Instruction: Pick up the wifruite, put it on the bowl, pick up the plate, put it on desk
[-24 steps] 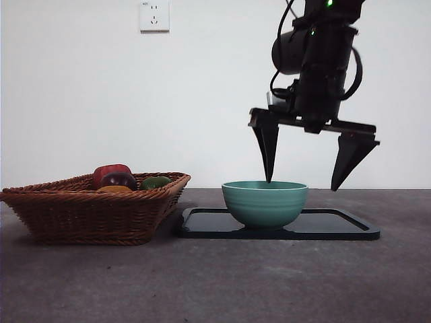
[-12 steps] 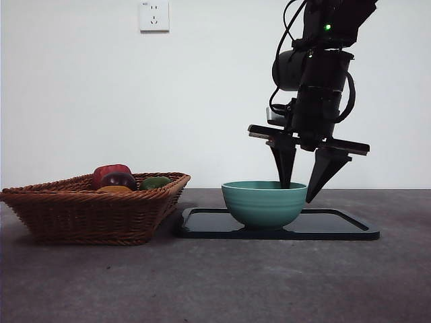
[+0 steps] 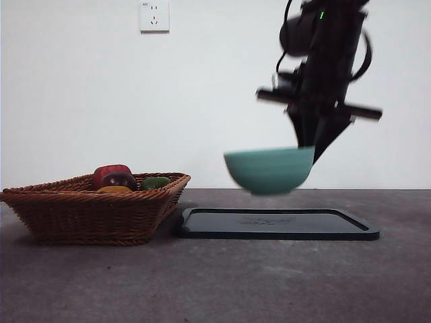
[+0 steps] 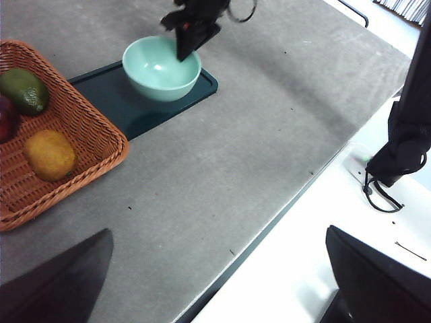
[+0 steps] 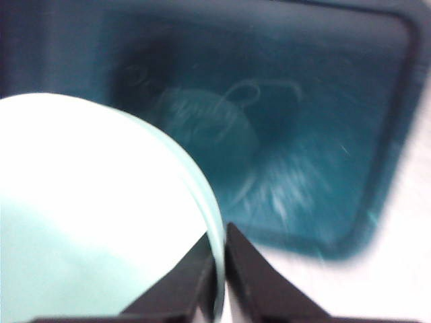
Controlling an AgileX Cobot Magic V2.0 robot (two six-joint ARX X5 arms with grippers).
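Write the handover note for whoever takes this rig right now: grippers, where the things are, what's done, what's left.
Right gripper: shut on the bowl at its rim, bowl in the air above the black tray.
Left gripper: open, waiting over the near edge of the desk.
Wifruite: in the wicker basket, beside the green fruit and the dark red fruit.
Done: bowl is off the tray.
Left: set the bowl on the desk; wifruite into the bowl.

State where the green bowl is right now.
In the front view the bowl hangs above the black tray, right of the basket, its rim pinched by the right end effector.
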